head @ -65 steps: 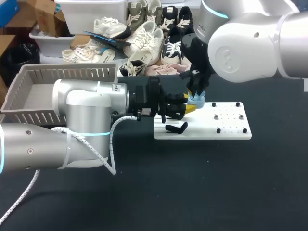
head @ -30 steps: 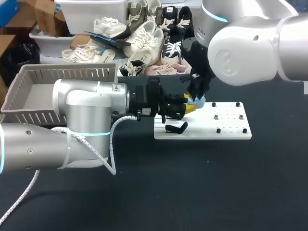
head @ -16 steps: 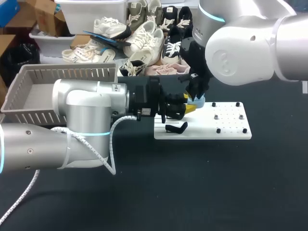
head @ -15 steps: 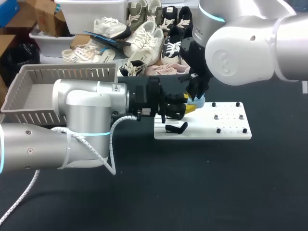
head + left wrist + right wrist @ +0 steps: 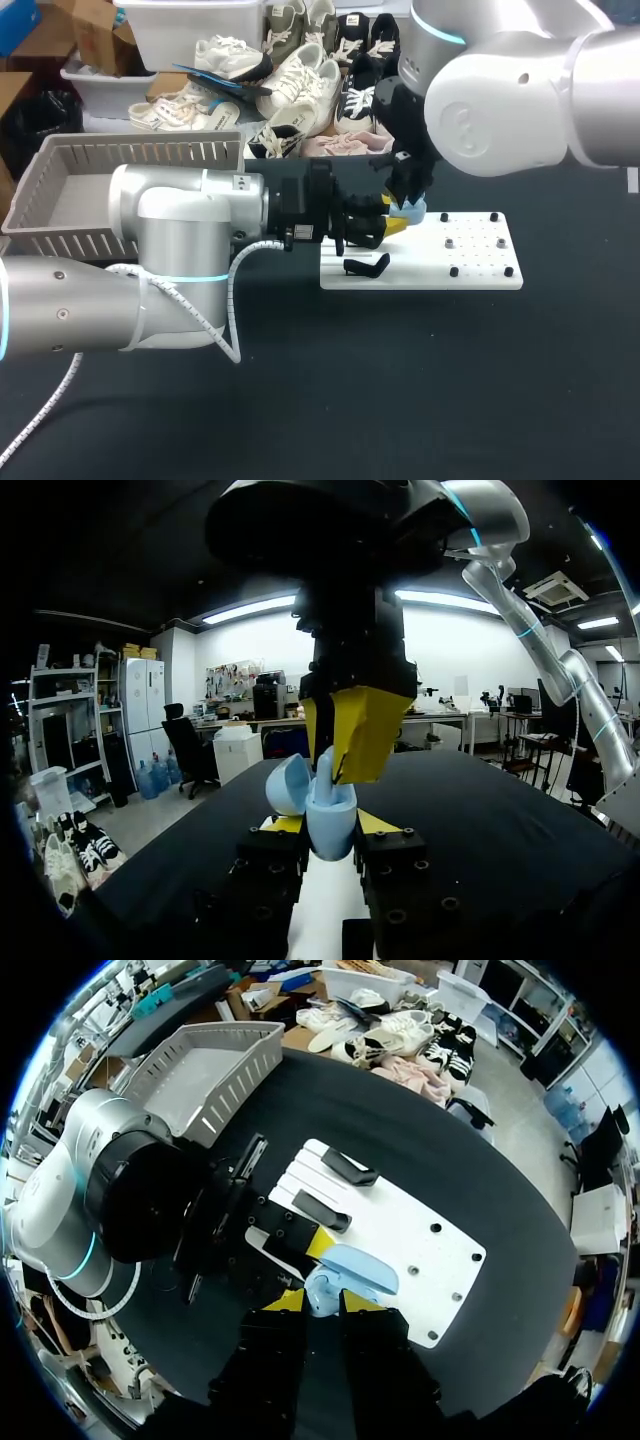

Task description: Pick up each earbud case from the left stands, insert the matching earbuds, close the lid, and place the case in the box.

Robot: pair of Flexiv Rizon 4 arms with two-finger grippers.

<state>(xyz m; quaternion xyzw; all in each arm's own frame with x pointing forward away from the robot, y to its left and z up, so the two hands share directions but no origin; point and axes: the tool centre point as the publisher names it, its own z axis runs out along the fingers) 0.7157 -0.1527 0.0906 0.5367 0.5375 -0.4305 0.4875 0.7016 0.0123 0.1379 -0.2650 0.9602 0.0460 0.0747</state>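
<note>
Seating an earbud (image 5: 324,768) in the open earbud case (image 5: 332,830) is judged to be the step in hand. The pale blue earbud case is clamped from two sides between the yellow tips of the left gripper (image 5: 330,825) and is held clear of the table (image 5: 400,380), over the left end of the white board (image 5: 470,265), with its lid (image 5: 288,785) swung open to one side. The right gripper (image 5: 338,765) is set directly above the case, pointing down. Its fingers are closed on a slim pale piece, taken to be the earbud, whose lower end lies at the mouth of the case; how far it is seated cannot be told. Two black stands (image 5: 345,1167) are seen on the board, and the box (image 5: 60,240) is placed well apart, at the far left. Several faults are to be guarded against. If the earbud is brought down off-centre, it will be pressed against the rim and not into its socket, and the smooth rounded shell may be twisted or pushed down through the left grip. If the earbud is released before it is seated, it may be dropped onto the board or the table. The open lid may be struck as the right gripper is withdrawn, and the case knocked askew. A lid closed over a proud earbud is not expected to latch
</note>
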